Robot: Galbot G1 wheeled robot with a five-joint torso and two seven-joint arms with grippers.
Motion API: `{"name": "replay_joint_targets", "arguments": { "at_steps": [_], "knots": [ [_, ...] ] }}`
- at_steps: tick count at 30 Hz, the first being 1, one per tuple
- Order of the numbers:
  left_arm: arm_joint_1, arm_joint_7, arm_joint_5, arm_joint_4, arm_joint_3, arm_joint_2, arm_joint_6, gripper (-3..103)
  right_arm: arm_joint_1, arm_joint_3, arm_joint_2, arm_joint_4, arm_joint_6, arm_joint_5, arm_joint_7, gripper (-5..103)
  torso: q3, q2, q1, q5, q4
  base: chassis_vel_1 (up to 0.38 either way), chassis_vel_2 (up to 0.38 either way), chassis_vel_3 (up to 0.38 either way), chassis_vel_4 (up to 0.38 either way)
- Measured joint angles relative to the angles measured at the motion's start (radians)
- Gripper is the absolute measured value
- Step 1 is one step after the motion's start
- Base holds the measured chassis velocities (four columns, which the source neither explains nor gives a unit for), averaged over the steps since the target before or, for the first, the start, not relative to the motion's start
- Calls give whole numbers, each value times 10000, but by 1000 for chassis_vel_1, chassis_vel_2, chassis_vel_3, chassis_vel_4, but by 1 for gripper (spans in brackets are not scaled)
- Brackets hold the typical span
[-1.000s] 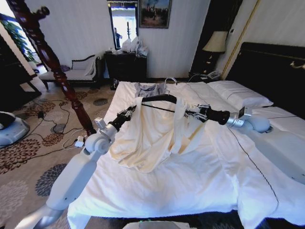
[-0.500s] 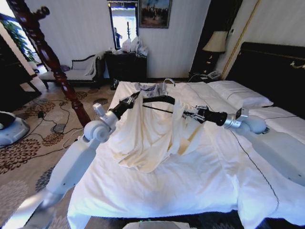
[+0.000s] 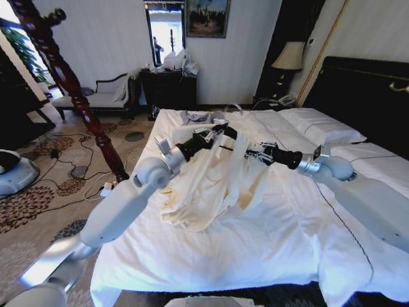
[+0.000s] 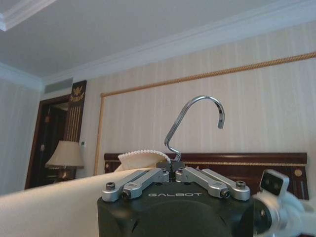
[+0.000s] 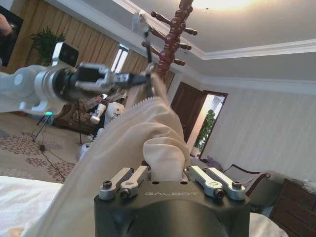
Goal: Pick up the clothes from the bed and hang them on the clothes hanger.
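Wrinkled, thin and cream-coloured, the clothes (image 3: 211, 182) hang in long folds above the white bed (image 3: 255, 243) from the slim black clothes hanger (image 3: 225, 132), whose silver hook stands upright above the left gripper (image 3: 214, 134) clamped at its neck, while the right gripper (image 3: 250, 153) pinches a fold of fabric.
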Motion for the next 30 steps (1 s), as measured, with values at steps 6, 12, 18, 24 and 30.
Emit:
{"name": "replay_joint_targets", "arguments": {
  "at_steps": [6,12,18,24,30],
  "knots": [
    [386,61,322,30,-144,55,91,0,33,68,12,-46,25,267,22,20,0,0,-1,-3,-1,0,0,0,0],
    [876,117,349,68,-832,308,47,0,111,-25,60,-184,-20,338,9,20,1,0,0,-2,3,0,0,0,0],
    [961,526,509,-69,-176,440,-53,0,268,-134,155,-171,-143,686,62,20,0,0,-1,-3,1,0,0,0,0],
    [339,628,740,72,1075,110,-78,0,273,-145,285,-110,-171,858,191,20,0,0,0,-1,-1,0,0,0,0],
    [-7,376,813,235,1452,-153,-90,0,132,-12,223,-69,-126,856,172,20,0,0,0,-1,-1,0,0,0,0]
  ]
}}
